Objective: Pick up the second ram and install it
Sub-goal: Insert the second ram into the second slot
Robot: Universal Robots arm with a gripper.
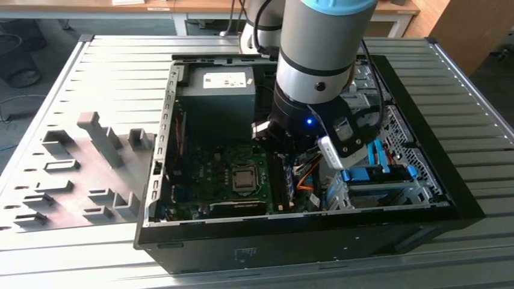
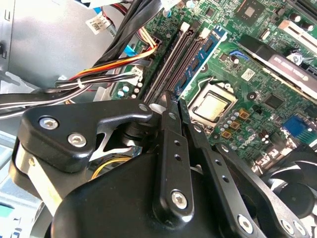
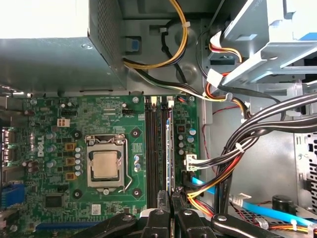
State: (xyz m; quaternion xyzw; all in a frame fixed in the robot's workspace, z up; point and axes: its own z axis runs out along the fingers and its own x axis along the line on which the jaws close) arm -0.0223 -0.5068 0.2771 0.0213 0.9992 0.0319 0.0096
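Closed, empty gripper (image 2: 171,101) presses atop the second ram (image 2: 198,59) in its motherboard (image 3: 54,148) slot.

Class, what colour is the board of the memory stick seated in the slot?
Blue, with dark chips: the memory stick shows best in the second wrist view.

The worktop (image 1: 96,66) is made of ribbed, matt grey metal. The gripper (image 2: 171,106) is finished in smooth black — faintly glossy. A blue-green board surface is shown by the second ram (image 2: 198,59), the motherboard (image 3: 59,148) being matt green.
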